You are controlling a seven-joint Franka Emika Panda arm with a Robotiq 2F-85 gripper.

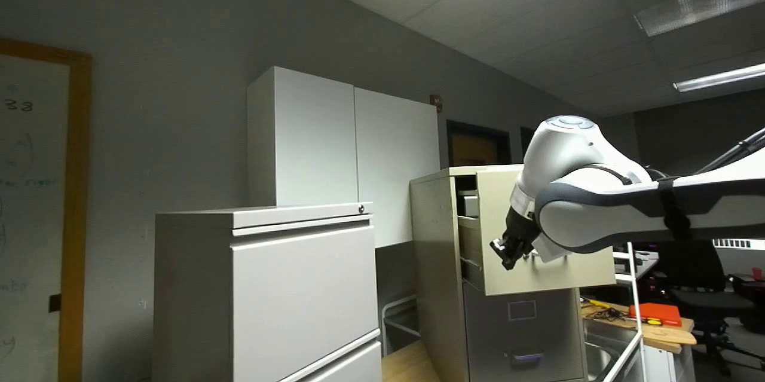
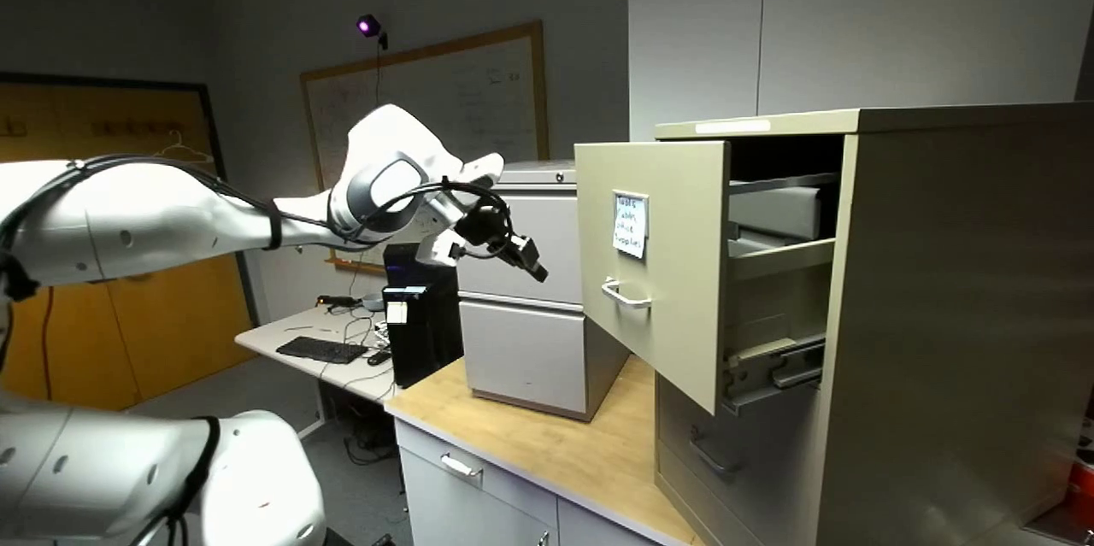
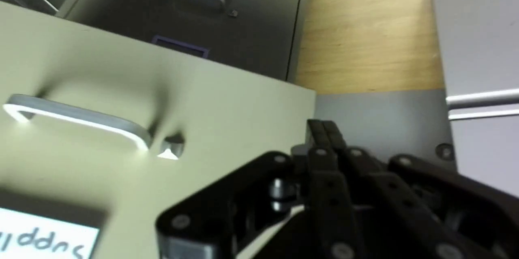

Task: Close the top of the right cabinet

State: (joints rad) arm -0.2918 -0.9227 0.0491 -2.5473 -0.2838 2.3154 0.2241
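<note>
Identified as top drawer (image 2: pixel 679 273) of right cabinet (image 2: pixel 957 307), at its uppermost level. Pulled well out toward the near side, past the darker lower drawer (image 1: pixel 487 334). Built with a flat beige front, bowed silver handle (image 3: pixel 79 115), small catch (image 3: pixel 172 148) left of it and white handwritten card (image 2: pixel 631 226) above. Exposed on the right side to show slide rail (image 2: pixel 797 377) and, inside, pale box-like item (image 2: pixel 776 211). Accompanied by gripper (image 3: pixel 322 125), closed with fingers (image 3: pixel 332 131) together, near the front's left edge and, in an exterior view, apart from it.

Top drawer (image 3: pixel 134 174) and label card (image 3: pixel 44 232) partly outside the wrist view, the word probably "supplies"
</note>
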